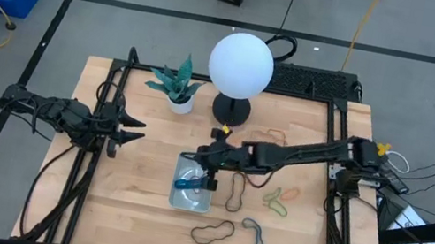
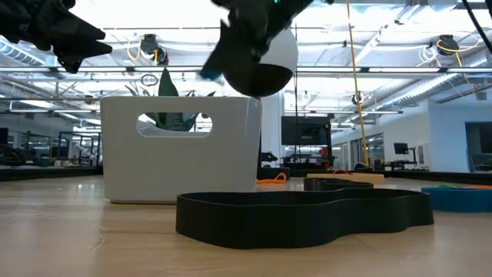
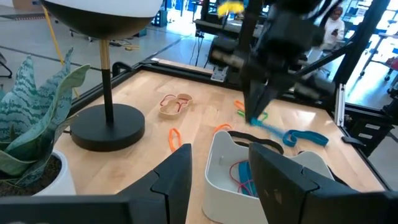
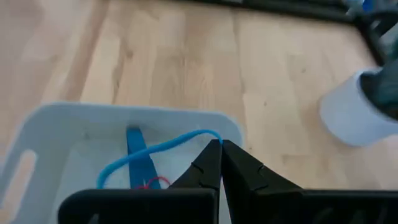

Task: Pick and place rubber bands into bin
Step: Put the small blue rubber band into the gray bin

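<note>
Holding a blue band (image 4: 163,147) over the bin (image 1: 184,190), your right gripper (image 4: 221,148) is pinched shut.
Several rubber bands (image 1: 213,231) remain on the table; left gripper (image 1: 132,129) waits with fingers spread, empty.

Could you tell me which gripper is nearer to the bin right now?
The right gripper is nearer, directly above the bin, holding a blue rubber band. The left gripper waits apart, beside it.

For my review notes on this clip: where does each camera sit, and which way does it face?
High: overhead, straight down on the table; both arms show.
Low: table height, level past a black rubber band at the bin; arms overhead.
Left wrist: past the open left gripper toward bin and lamp.
Right wrist: down past the right gripper, shut on a blue rubber band.
All four share the bin.
</note>
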Tool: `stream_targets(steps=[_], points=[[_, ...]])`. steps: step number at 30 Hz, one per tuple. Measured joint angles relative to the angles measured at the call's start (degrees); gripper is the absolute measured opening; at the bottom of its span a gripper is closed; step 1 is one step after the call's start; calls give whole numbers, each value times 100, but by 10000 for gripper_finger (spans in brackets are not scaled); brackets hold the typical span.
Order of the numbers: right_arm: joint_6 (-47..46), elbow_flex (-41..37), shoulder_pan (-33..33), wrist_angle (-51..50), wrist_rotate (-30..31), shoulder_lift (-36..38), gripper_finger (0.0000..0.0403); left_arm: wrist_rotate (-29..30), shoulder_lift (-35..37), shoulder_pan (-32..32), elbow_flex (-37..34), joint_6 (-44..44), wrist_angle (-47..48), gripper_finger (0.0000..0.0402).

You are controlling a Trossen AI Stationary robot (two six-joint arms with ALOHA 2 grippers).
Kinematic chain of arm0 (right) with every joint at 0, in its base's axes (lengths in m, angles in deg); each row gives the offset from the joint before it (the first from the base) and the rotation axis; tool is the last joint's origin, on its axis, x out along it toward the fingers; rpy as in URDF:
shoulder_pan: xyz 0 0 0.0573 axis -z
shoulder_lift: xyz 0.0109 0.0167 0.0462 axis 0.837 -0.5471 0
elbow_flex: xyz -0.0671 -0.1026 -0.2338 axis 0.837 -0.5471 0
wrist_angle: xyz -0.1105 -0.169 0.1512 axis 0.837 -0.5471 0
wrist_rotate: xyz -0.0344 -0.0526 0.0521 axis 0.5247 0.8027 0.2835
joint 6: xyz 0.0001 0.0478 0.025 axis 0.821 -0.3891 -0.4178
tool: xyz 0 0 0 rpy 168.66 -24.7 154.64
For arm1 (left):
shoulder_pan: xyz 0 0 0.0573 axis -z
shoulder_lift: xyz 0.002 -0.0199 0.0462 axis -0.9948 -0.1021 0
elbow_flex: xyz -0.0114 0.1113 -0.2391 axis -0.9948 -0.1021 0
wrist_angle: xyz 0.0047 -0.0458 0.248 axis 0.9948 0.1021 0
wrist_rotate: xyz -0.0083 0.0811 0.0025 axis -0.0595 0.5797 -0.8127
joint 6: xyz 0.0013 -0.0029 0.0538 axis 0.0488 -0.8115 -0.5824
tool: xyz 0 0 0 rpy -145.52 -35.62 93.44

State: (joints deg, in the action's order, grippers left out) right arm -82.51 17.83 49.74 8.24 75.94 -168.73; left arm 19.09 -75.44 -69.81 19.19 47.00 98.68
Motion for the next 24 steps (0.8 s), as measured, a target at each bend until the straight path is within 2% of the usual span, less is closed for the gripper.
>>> stream_targets(steps=[13,24], points=[[-232,0,-9,-55,-7,-845,0,-2,0,0,0,0,165,166],[-466,-357,-11,-56,-140,-888,0,-2,0,0,-2,0,165,166]])
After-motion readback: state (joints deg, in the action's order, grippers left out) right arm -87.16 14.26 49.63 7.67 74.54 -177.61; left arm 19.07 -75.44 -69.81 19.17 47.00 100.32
